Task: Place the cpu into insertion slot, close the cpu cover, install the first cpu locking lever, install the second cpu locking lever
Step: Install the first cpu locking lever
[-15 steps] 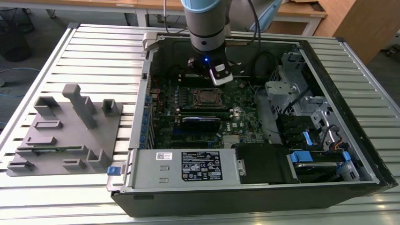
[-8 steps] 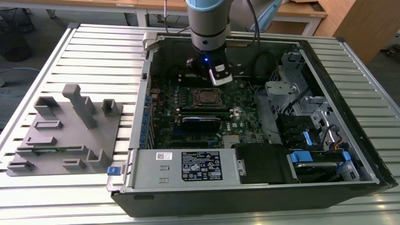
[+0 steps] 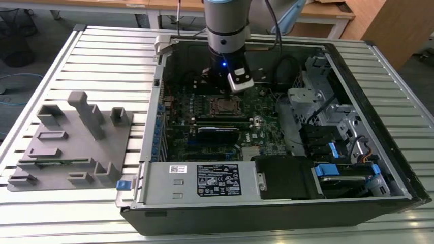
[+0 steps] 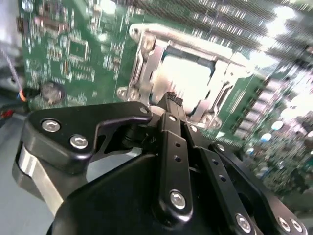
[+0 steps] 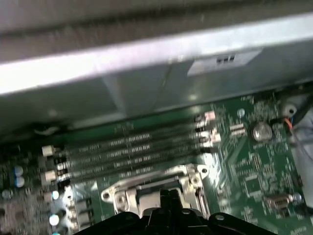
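My gripper [image 3: 226, 95] reaches down into the open computer case, right over the insertion slot [image 3: 222, 105] on the green board. In the second wrist view the black fingers meet at one tip, so the gripper [image 4: 170, 99] is shut with nothing visibly held, its tip at the near edge of the socket. The cpu [image 4: 188, 78] lies in the slot, its bright metal top showing through the window of the cpu cover [image 4: 146, 58]. That silvery frame appears to lie flat around it. The first wrist view shows the gripper [image 5: 166, 196] at the cover's [image 5: 188, 171] edge. I cannot make out the locking levers.
Several long memory slots [image 5: 132, 152] run beside the socket. The case wall [image 5: 146, 58] stands just past them. A power supply box [image 3: 203, 180] and drive cage [image 3: 318, 101] crowd the case. A grey fixture plate [image 3: 68, 142] sits on the slatted table [image 3: 101, 51] at the exterior view's left.
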Available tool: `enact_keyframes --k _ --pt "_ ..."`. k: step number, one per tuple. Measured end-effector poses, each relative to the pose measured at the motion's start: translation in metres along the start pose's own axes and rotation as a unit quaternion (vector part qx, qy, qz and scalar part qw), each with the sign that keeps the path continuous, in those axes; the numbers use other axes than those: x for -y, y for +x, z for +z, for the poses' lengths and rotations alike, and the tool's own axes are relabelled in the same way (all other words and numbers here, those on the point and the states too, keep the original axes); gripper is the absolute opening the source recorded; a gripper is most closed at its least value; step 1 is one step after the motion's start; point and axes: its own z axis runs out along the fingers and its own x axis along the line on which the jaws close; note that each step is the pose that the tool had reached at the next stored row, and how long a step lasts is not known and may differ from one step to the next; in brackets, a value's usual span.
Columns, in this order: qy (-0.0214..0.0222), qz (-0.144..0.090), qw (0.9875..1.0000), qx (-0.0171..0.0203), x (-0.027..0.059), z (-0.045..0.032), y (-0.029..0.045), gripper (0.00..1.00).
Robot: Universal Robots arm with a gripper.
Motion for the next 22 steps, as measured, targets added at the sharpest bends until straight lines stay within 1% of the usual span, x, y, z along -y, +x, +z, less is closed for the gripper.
enact_keyframes --k 3,5,6,7,8,9,11,13,14,15,16,18,19,20,21,22 --pt "0.0271 -0.004 0.9996 0.0040 0.0000 0.0000 -0.0002 0.10" --pt "0.0450 -0.006 0.9990 0.0053 -0.0001 0.0001 -0.0003 0.10" --pt "0.0544 -0.007 0.9985 0.0039 -0.0001 0.0001 -0.0003 0.10" --pt "0.0618 -0.008 0.9981 0.0011 0.0000 0.0000 -0.0003 0.10" --pt "0.0675 -0.009 0.9977 -0.0029 -0.0001 0.0001 -0.0004 0.10" --pt "0.0707 -0.009 0.9974 -0.0091 -0.0001 0.0001 -0.0005 0.10" --pt "0.0729 -0.009 0.9971 -0.0206 -0.0002 0.0001 -0.0007 0.10" --pt "0.0722 -0.009 0.9969 -0.0313 -0.0002 0.0001 -0.0009 0.10" --pt "0.0711 -0.010 0.9968 -0.0361 -0.0002 0.0001 -0.0010 0.10" --pt "0.0692 -0.010 0.9968 -0.0395 -0.0003 0.0002 -0.0013 0.10" --pt "0.0647 -0.010 0.9970 -0.0416 -0.0003 0.0003 -0.0015 0.10" --pt "0.0497 -0.009 0.9977 -0.0453 -0.0002 0.0004 -0.0016 0.10" --pt "0.0431 -0.009 0.9979 -0.0468 -0.0001 0.0004 -0.0016 0.10" --pt "0.0399 -0.009 0.9980 -0.0476 0.0000 0.0005 -0.0017 0.10" --pt "0.0394 -0.009 0.9980 -0.0477 0.0000 0.0007 -0.0021 0.10" --pt "0.0388 -0.012 0.9980 -0.0481 -0.0005 0.0013 -0.0043 0.10"
